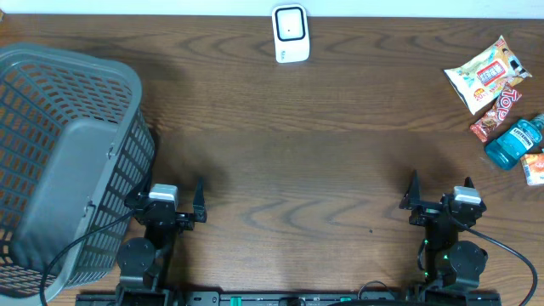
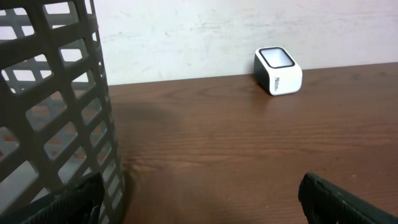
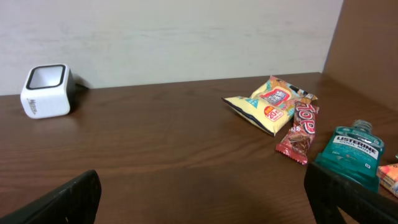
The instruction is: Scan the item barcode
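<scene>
Two end effectors sat along the bottom of the overhead view, both with jaws spread fully wide and nothing between them: the left end effector (image 1: 167, 195) at lower left, just beside the grey basket (image 1: 127, 161), and the right end effector (image 1: 442, 191) at lower right. The white scanner (image 1: 290, 33) stood at top centre of the bench (image 1: 289, 153), well apart from both. Four items lay clustered at the right edge of the frame, above and to the right of the right end effector and apart from it: a yellow snack bag (image 1: 484, 73) uppermost, a red candy bar (image 1: 497, 113) touching its lower edge, a teal mouthwash bottle (image 1: 516, 142) just beside that, and a small orange packet (image 1: 534, 167) lowest, cut off by the frame. In the right wrist view the bottle appeared just above the finger (image 3: 348, 199) in the lower right corner.
</scene>
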